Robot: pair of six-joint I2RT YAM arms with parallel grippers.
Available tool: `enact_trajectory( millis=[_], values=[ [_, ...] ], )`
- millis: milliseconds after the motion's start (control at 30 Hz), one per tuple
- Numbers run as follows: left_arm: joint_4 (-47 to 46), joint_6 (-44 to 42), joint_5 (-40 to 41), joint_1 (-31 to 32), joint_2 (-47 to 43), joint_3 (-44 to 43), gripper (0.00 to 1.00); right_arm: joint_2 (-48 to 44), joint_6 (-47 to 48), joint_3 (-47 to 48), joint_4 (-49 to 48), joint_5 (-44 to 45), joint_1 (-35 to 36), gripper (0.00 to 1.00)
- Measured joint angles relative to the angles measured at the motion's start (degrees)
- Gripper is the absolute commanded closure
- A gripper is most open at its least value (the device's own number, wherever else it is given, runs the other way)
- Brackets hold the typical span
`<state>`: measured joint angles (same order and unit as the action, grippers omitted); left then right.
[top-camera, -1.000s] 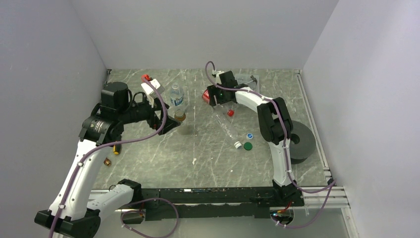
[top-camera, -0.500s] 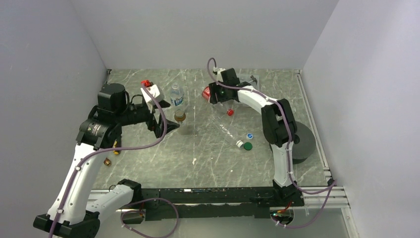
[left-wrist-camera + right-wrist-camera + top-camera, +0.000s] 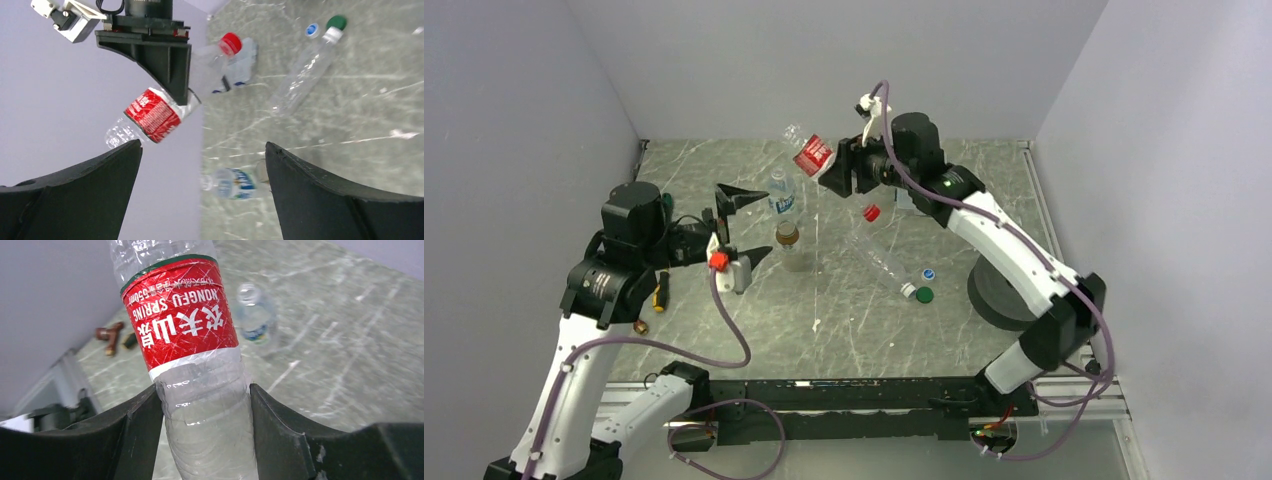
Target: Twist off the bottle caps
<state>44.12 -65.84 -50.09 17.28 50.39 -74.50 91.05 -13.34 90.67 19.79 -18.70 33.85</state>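
Note:
My right gripper (image 3: 839, 172) is shut on the clear bottle with the red label (image 3: 810, 156) and holds it tilted in the air above the back of the table. Its red cap (image 3: 871, 212) is on the lower end. In the right wrist view the bottle (image 3: 200, 365) fills the space between the fingers of that gripper (image 3: 205, 390). My left gripper (image 3: 749, 228) is open and empty, just left of the upright amber bottle (image 3: 787, 240) and the blue-label bottle (image 3: 781, 195). The slim clear bottle (image 3: 879, 255) lies flat. A green cap (image 3: 924, 295) and a white-and-blue cap (image 3: 928, 273) lie loose beside it.
A grey roll (image 3: 1014, 295) stands at the right edge of the table. Small tools (image 3: 659, 296) lie at the left edge, with a brown piece (image 3: 640, 326) nearer the front. A blue-and-white packet (image 3: 240, 70) lies at the back.
My right arm has lifted the red-label bottle off the table, up and to the left. My left gripper has risen a little and rolled over, staying open.

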Motion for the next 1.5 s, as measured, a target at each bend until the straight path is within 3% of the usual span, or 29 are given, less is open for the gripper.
enact_trajectory(
  millis=[167,367,667,900,1500],
  values=[
    [-2.54,-11.72,0.02,0.13,-1.53,1.44,0.01,-5.27,-3.5,-0.74,0.46,-0.68,8.07,0.38],
    [-2.69,-23.45,2.16,0.87,-0.9,1.16,0.01,-0.15,-4.85,5.66,5.11,0.2,16.92,0.38],
    [9.2,-36.83,9.42,3.21,0.42,-1.01,0.01,3.91,-5.31,9.49,11.04,3.5,19.17,0.39],
    [15.08,-39.17,12.66,4.33,1.62,-3.37,0.01,4.22,-5.11,12.87,12.33,4.26,20.24,0.39],
    [13.79,-40.83,20.17,7.93,0.87,0.44,0.04,3.91,-4.76,13.44,14.64,1.64,21.77,0.39]
  ],
)
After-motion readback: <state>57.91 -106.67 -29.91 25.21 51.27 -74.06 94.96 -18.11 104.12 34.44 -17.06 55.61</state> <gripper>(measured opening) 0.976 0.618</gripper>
